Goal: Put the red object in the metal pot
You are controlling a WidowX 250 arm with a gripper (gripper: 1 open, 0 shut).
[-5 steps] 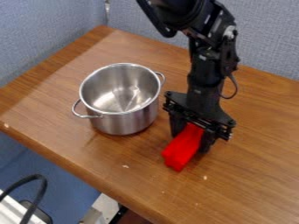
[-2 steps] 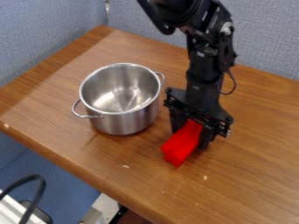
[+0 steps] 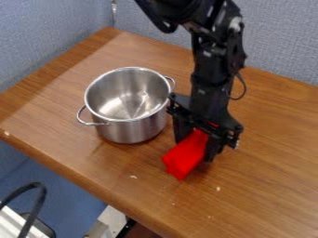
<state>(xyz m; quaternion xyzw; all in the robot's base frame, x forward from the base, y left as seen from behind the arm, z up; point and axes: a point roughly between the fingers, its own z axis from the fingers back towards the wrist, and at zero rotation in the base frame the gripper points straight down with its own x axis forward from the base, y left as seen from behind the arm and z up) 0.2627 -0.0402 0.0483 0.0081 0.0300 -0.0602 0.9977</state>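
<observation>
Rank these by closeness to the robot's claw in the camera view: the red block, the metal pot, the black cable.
1. Red block: clamped in the gripper, at its tip.
2. Metal pot: just left of the gripper on the table.
3. Black cable: bottom-left corner, off the table.

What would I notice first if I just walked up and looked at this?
Probably the bright red object, gripped at its top end by the black robot arm's end effector near the front of the wooden table. Next, the shiny metal pot just to its left in the picture, open on top with nothing inside.
</observation>
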